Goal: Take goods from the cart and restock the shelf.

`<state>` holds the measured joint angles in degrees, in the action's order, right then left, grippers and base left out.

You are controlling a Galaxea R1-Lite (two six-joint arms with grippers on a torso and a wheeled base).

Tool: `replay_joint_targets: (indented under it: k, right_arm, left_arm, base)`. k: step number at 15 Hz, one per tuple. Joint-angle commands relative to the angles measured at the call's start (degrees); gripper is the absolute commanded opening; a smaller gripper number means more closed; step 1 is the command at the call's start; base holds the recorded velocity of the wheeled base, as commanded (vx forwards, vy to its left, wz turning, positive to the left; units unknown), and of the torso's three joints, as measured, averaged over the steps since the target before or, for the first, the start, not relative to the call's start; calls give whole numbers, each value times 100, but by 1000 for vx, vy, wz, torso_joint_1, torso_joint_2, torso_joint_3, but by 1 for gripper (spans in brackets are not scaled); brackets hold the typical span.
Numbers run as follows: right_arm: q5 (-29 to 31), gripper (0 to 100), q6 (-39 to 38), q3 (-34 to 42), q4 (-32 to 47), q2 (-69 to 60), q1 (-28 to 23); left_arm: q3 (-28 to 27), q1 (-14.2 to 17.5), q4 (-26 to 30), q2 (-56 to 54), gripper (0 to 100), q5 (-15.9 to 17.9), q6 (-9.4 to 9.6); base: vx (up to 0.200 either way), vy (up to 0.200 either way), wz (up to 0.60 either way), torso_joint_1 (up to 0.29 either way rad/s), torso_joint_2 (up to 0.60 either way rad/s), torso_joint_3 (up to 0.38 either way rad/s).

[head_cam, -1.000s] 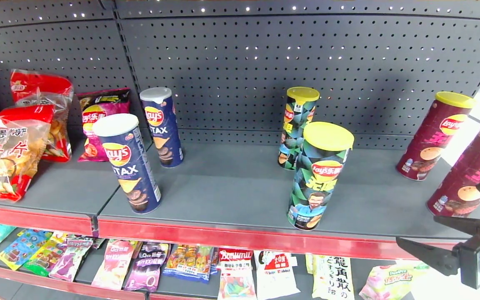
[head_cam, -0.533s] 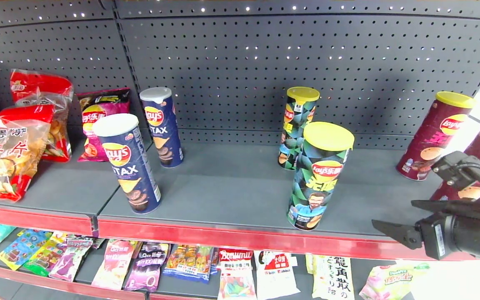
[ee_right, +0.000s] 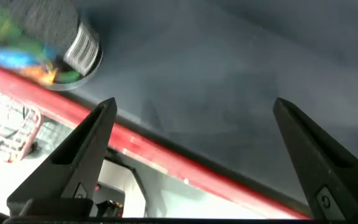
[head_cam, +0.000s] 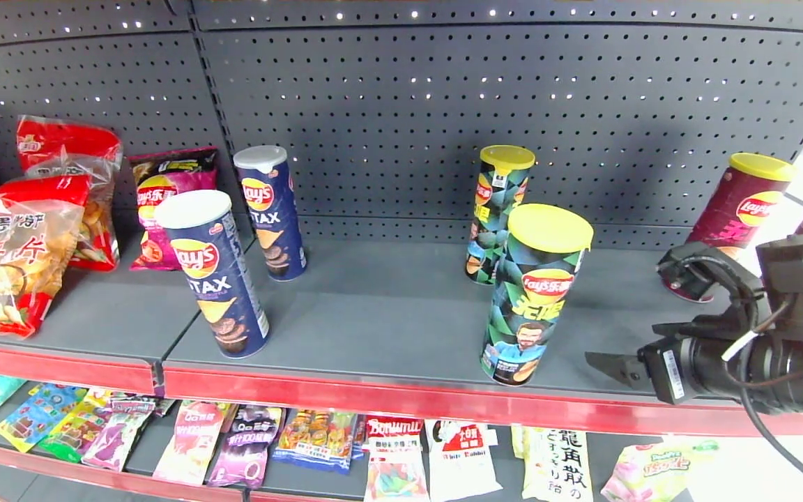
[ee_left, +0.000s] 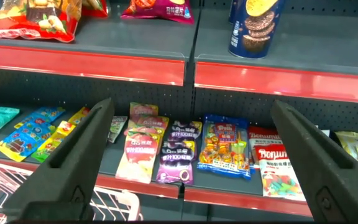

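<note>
Fingers of the right gripper stood apart and empty as it slid left from the frame's lower right toward the front green can on the shelf, bringing no cart goods.

This is a shop, in the snack aisle. A grey shelf with a red front edge and a perforated back panel carries chip cans and snack bags. Sweets packets lie 1 level below.
</note>
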<state>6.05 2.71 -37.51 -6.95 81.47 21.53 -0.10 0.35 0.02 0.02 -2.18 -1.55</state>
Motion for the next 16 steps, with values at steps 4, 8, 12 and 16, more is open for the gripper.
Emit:
replay_joint_targets:
  k: [4,8,12,16]
  right_arm:
    - [327,100,-16,-213,-254,642,115]
    - [345,100,-25,-494,-263,897,291]
    - [336,100,-25,-529,-272,1020,326]
    - [336,100,-25,-635,-263,1117,343]
  left_arm:
    - [1,9,-2,-2,100,-2,-3]
    - [1,0,6,-2,100,-2,-3]
    - [1,0,-2,-2,100,-2,-12]
    - [1,0,6,-2,100,-2,-12]
  base:
    - [0,0,0,0,0,0]
    - [0,0,0,0,0,0]
    - [0,0,0,0,0,0]
    - [0,0,0,0,0,0]
